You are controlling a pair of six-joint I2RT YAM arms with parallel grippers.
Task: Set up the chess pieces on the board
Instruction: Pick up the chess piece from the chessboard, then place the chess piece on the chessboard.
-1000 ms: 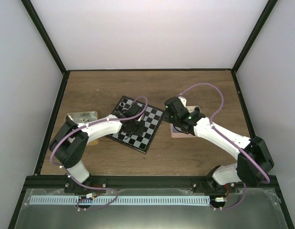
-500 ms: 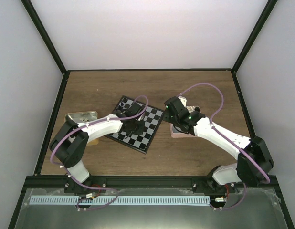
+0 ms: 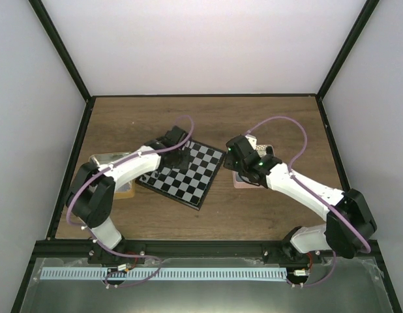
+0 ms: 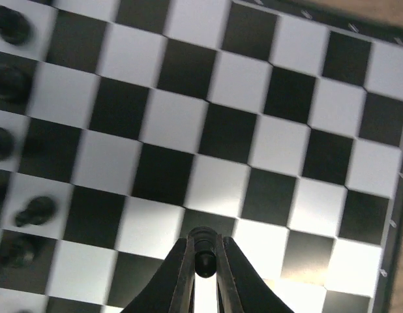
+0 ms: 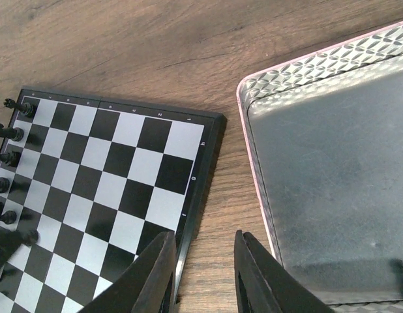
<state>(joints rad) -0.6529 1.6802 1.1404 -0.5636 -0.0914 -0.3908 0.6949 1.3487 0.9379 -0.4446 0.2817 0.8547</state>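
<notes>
**A:** What has the left arm got?

**B:** The left tool is pinched almost shut on one small black piece, which it holds by its upper part at the very tips. The piece hangs over a dark square of the board, well in from the rim. I cannot tell whether its foot touches the square.

**A:** So what worries you?

**B:** The grip. It is a rounded little thing caught between narrow tips, so I judge it could twist or squirt out. If it comes down tilted, it may topple and roll across the checks.

**A:** And its neighbours?

**B:** The other black pieces stand close together along one edge. If this one goes in beside them, the fingers could clip one as they spread, and a fall in that row may take others with it.

**A:** What about the right arm?

**B:** The right tool has its jaws partway apart with nothing between them. It hangs over the counter, between the board's corner and the pink tray.

**A:** Is there any danger there?

**B:** It is close to the corner. The board lies askew and looks loose, so a low pass might nudge it and shake the standing pieces. Both arms reaching over the board together could also meet.
</notes>
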